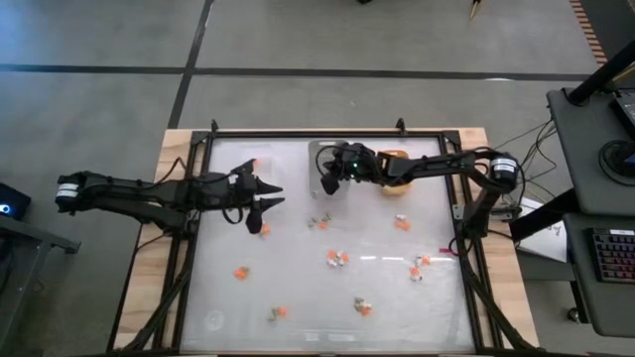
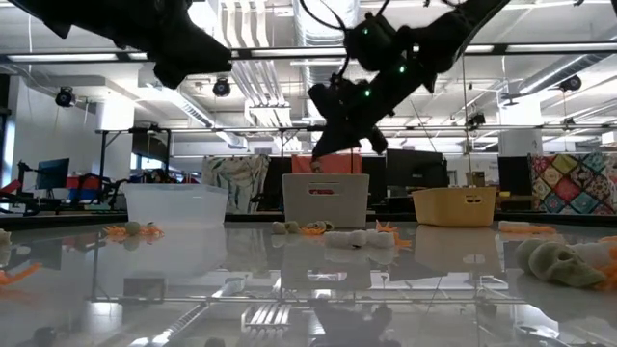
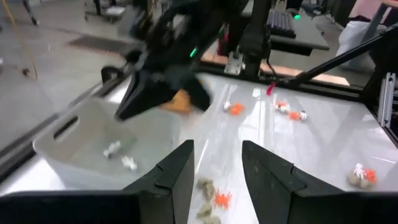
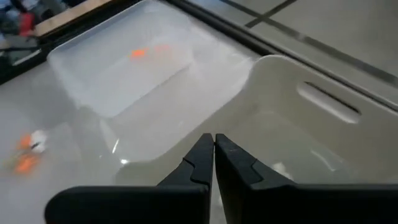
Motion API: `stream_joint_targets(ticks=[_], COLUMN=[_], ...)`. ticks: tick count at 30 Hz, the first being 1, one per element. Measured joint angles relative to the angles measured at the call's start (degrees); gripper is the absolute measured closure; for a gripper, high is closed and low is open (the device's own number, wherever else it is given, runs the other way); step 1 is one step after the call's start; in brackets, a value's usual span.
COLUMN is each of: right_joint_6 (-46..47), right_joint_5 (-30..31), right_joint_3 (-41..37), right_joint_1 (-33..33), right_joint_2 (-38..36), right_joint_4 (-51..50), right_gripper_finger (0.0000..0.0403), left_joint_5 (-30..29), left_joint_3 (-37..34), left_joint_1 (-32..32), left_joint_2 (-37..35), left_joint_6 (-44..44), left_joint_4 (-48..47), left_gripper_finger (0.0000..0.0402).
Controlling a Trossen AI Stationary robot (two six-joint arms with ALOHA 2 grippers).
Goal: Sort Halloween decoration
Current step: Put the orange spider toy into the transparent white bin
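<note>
Small orange, white and tan trinkets lie scattered on the glass table [image 1: 337,258] [image 1: 241,272] [image 1: 402,223]. Two white ones rest inside the grey tray [image 3: 121,155], and an orange one lies in the clear tray [image 4: 138,54]. My right gripper [image 4: 214,142] is shut and hovers over the grey tray [image 1: 322,159]; nothing shows between its fingers. My left gripper [image 3: 217,149] is open and hangs above the table at the near side of the clear tray, over a tan and an orange trinket [image 3: 211,198].
Three trays stand in a row at the far side: clear [image 2: 176,204], grey [image 2: 325,200], orange-yellow [image 2: 453,205]. A black frame [image 1: 198,198] rims the glass top. More trinkets lie toward the near edge [image 1: 362,305] [image 1: 276,314] and the right [image 1: 420,268].
</note>
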Motion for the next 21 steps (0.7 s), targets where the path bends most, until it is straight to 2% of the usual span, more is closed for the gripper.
stream_joint_targets(ticks=[10,12,17,21], right_joint_6=[-2.2,-2.5,-3.3,-3.3], right_joint_5=[0.0,-0.1,0.0,0.0], right_joint_3=[0.0,-0.1,-0.1,-0.1], right_joint_1=[5.5,6.1,6.7,6.7], right_joint_2=[-5.5,-5.7,-5.7,-5.5], right_joint_4=[-5.6,-5.8,-6.2,-6.3], right_gripper_finger=[0.0394,0.0394,0.0394,0.0394], left_joint_5=[0.1,1.8,8.2,11.9], left_joint_3=[1.5,3.0,10.3,15.4], left_joint_1=[0.0,0.0,-0.2,-3.4], left_joint_2=[0.6,1.6,7.0,13.4], left_joint_6=[-17.9,-21.3,-31.6,-39.0], left_joint_4=[-16.3,-21.1,-39.2,-54.0], left_gripper_finger=[0.0283,0.0283,0.0283,0.0283])
